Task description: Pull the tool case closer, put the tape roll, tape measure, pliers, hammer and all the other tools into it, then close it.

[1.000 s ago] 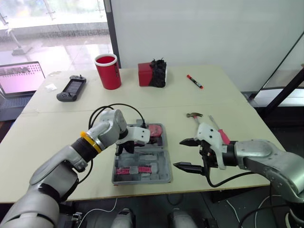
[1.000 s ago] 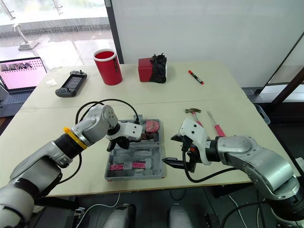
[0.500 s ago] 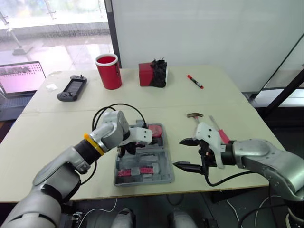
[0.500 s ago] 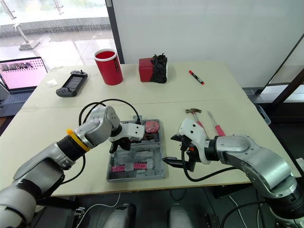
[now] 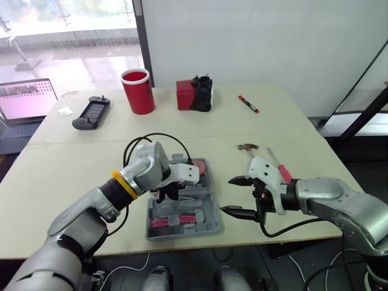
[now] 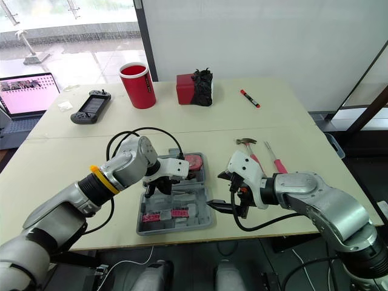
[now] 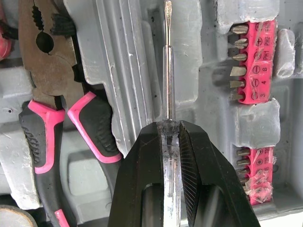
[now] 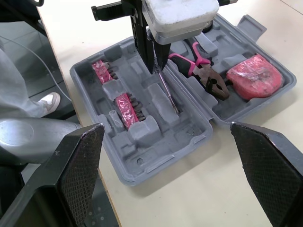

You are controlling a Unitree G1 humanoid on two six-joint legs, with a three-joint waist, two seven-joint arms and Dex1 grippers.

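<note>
Silver arms (image 5: 79,213), yellow left wristband (image 5: 123,183), black cables (image 5: 151,137), black jaws

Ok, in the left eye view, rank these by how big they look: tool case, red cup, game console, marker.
1. tool case, though it is also nearest the camera
2. red cup
3. game console, close to the cup, so that pair is unsure
4. marker

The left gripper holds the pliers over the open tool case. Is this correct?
No: the left gripper holds a screwdriver, not the pliers, over the open tool case; the pliers lie inside it. The left wrist view shows this.
</note>
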